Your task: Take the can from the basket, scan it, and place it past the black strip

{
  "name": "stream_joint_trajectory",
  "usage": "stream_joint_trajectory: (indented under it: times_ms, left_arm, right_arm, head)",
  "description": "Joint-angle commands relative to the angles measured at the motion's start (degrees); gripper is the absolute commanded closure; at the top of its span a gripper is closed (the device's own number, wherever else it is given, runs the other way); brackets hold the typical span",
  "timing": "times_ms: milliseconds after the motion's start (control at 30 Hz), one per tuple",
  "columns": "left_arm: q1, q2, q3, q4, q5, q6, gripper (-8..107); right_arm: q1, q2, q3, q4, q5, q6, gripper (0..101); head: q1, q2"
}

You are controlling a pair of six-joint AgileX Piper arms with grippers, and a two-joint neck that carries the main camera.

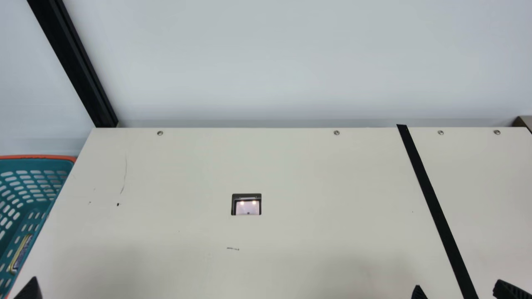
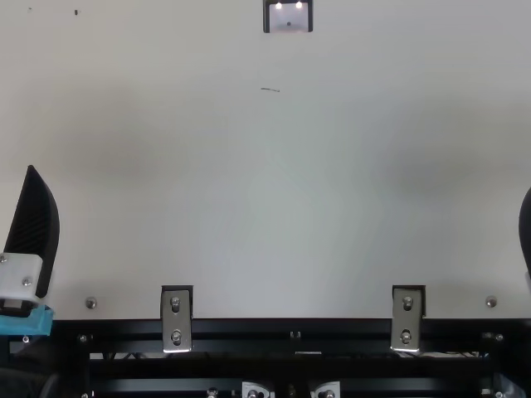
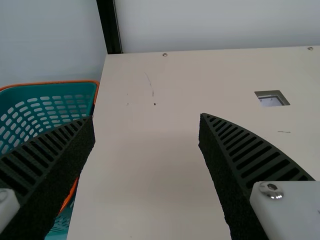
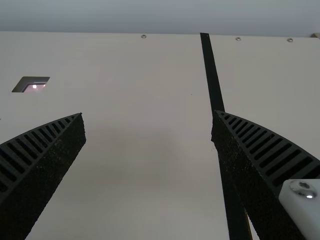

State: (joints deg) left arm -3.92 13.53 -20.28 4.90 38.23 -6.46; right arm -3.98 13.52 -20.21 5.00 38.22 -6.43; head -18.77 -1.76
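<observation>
The teal basket (image 1: 37, 168) with an orange rim stands beyond the table's left edge. Low in it, partly behind its slotted wall, lies the can (image 1: 19, 254), showing yellow and dark blue. A square scanner window (image 1: 246, 205) is set in the table, lit by two small lights. The black strip (image 1: 432, 203) crosses the table's right part. My left gripper (image 2: 35, 228) is at the table's near left; in the left wrist view the gripper (image 3: 147, 117) is open and empty. My right gripper (image 1: 458, 285), near the strip's near end, is open and empty in its wrist view (image 4: 149, 114).
The cream table (image 1: 316, 187) has small screws along its far edge and a few dark marks. A black post (image 1: 75, 62) rises behind its far left corner. Metal brackets (image 2: 176, 319) sit on the black frame along the near edge.
</observation>
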Motion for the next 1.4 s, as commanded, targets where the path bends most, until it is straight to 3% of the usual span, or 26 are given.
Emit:
stream_joint_trajectory:
  times_ms: [0, 1367]
  left_arm:
    - [0.0, 0.0, 0.0, 0.0, 0.0, 0.0, 9]
    - [0.0, 0.0, 0.0, 0.0, 0.0, 0.0, 9]
  right_arm:
    - [0.0, 0.0, 0.0, 0.0, 0.0, 0.0, 0]
    - [0.0, 0.0, 0.0, 0.0, 0.0, 0.0, 0]
  head:
    - [-1.6, 0.4]
    - [-1.6, 0.4]
